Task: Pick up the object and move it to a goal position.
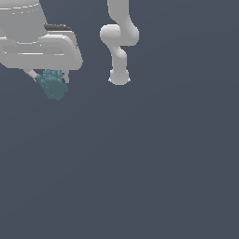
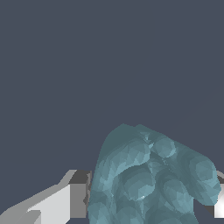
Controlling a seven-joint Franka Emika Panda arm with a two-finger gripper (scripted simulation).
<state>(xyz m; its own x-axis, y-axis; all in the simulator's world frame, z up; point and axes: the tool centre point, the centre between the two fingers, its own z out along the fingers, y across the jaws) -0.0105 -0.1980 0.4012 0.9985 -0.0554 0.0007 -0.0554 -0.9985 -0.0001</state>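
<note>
Gripping the teal lump (image 1: 52, 84), the gripper (image 1: 51, 80) has its fingers (image 1: 31, 74) pressed on either side of it, with the knobbly body sticking out past the fingertips. Seen from the wrist, the lump (image 2: 151, 179) fills the space between the two pale fingers (image 2: 57, 203), touching both. Beyond the hand, the white arm (image 1: 119, 42) bends away over a plain dark grey ground (image 1: 140, 163)

Bare simulator scene: flat grey-blue backdrop, untextured white arm (image 1: 119, 42)
</note>
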